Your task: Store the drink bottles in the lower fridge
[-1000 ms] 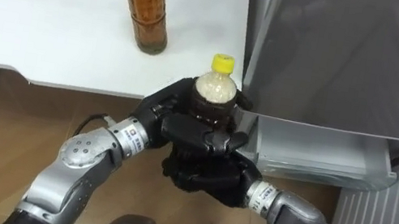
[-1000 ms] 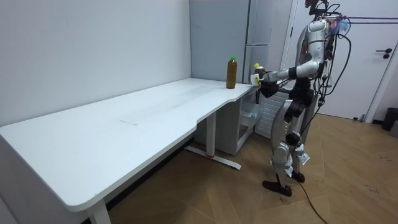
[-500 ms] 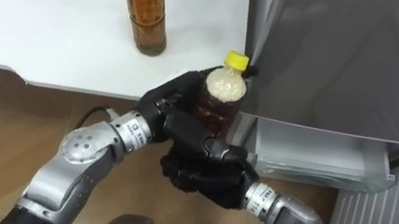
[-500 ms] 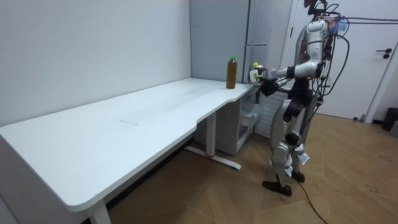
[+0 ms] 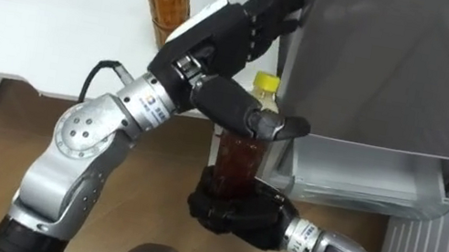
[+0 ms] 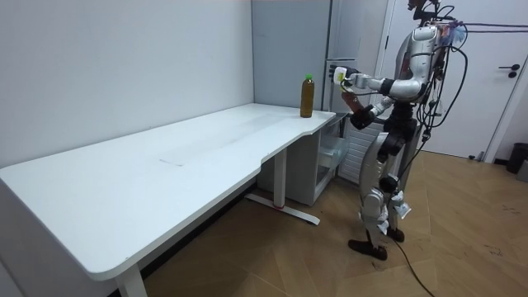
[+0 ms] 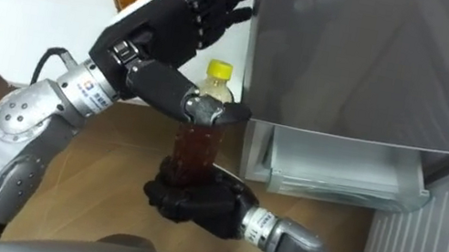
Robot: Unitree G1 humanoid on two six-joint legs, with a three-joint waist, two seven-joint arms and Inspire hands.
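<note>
Bright, even indoor light falls from above. The white surface takes it so strongly that it looks almost flat and featureless. Right of the surface, the grey fridge door carries pale diagonal bands of reflected light. Beneath the surface, the floor lies in soft shade. Just off the surface's edge, the yellow-capped bottle glows amber, and the dark left hand shows small glints.

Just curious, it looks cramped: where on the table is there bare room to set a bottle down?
The white table is bare left of the green-capped bottle. Crowded: the gap between that bottle and the fridge, where the left robot hand reaches across.
</note>
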